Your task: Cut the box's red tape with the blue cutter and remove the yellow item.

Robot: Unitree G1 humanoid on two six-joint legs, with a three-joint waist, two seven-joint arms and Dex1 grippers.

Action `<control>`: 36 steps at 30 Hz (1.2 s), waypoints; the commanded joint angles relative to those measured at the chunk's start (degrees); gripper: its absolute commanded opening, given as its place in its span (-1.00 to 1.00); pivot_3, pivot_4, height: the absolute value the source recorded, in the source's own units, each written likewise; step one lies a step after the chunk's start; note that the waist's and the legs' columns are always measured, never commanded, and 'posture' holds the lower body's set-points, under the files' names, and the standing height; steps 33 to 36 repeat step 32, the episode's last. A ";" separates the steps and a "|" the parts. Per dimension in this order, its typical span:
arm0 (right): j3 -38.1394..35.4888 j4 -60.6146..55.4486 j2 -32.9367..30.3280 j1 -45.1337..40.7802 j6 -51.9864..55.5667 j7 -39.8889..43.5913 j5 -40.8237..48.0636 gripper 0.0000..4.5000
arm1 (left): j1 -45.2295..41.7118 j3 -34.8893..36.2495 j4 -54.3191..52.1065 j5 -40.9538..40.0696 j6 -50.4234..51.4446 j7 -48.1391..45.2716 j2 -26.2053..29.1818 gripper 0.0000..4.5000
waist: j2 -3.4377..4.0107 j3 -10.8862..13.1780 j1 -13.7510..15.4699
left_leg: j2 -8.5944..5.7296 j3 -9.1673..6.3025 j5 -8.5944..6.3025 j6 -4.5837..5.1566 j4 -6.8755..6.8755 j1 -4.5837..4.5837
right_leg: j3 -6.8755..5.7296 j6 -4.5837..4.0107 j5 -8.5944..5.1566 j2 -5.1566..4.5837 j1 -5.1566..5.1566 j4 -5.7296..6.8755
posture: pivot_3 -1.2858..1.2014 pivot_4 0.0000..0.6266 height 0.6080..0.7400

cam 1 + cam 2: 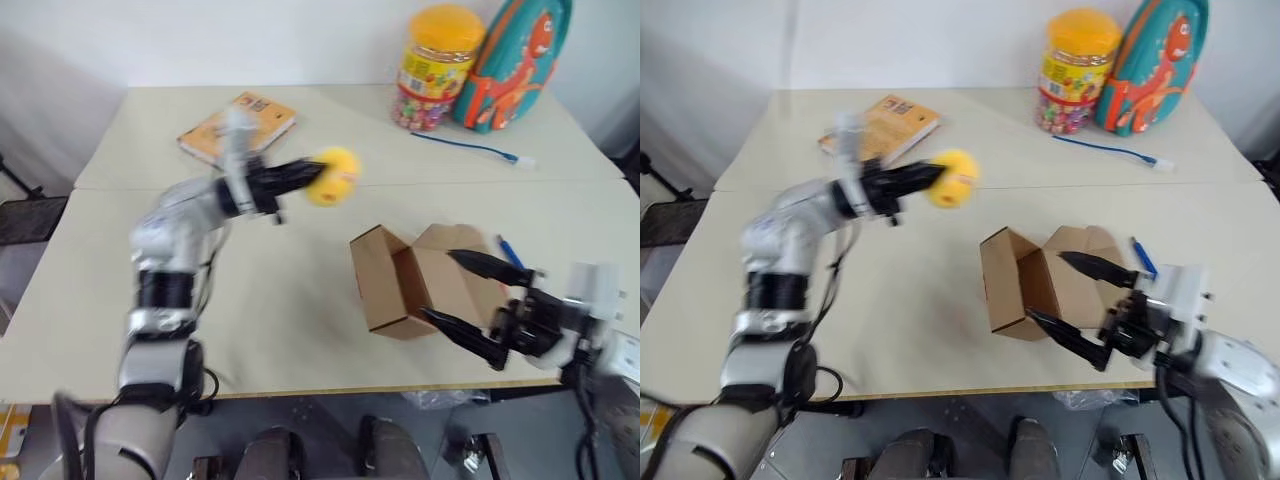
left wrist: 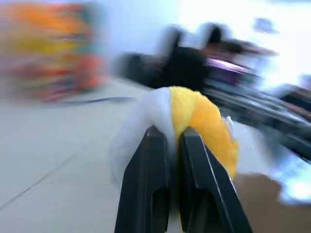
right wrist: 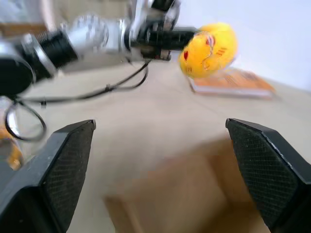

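Left end effector point(image 1: 318, 178): fingers pinched nearly together on the yellow ball point(image 1: 333, 176), which is held in the air above the bench point(image 1: 290, 320), well apart from the box and near the orange book point(image 1: 238, 125). In the left wrist view the two black fingers point(image 2: 148, 189) clamp the ball's edge together with a bit of white material.

Right end effector point(image 1: 466, 299): fingers spread wide, holding nothing, both in the air above the box's open flaps, on its right side.

Box: brown, lying on the bench with its flaps open.

Blue cutter point(image 1: 510, 252): lying on the bench just beyond the box, on its right side.

Background, far side of the bench: candy jar point(image 1: 435, 68) with yellow lid, a backpack point(image 1: 515, 60) beside it, and a thin blue cable point(image 1: 470, 147) in front of them.
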 commanded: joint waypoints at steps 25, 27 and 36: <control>-3.50 13.19 -5.44 -8.98 -4.32 13.65 -2.12 1.00 | 50.37 20.19 -25.61 -5.05 -6.78 -5.88 23.65 0.98 | -0.11 0.09 -0.18 | 0.23 0.21 -0.47 -0.53 -0.26 0.09 | -0.72 -0.36 -0.14 0.00 -0.11 -0.13 | 0.03 -0.52 1.00; -5.94 13.53 -6.81 -6.45 -4.28 14.13 -2.24 1.00 | 54.98 22.48 -25.26 -3.66 -10.72 -7.27 23.45 0.98 | -0.06 0.12 0.13 | 0.22 0.32 -0.48 -0.54 -0.31 0.13 | -0.72 -0.41 -0.17 -0.02 -0.11 -0.18 | 0.03 -0.52 1.00; -9.29 14.39 -7.38 -3.49 -3.28 12.41 -2.17 1.00 | 60.92 22.63 -28.86 -2.72 -14.63 -6.44 20.44 0.98 | -0.08 0.12 0.60 | 0.20 0.36 -0.52 -0.59 -0.30 0.12 | -0.65 -0.44 -0.18 -0.17 -0.11 -0.26 | 0.03 -0.52 1.00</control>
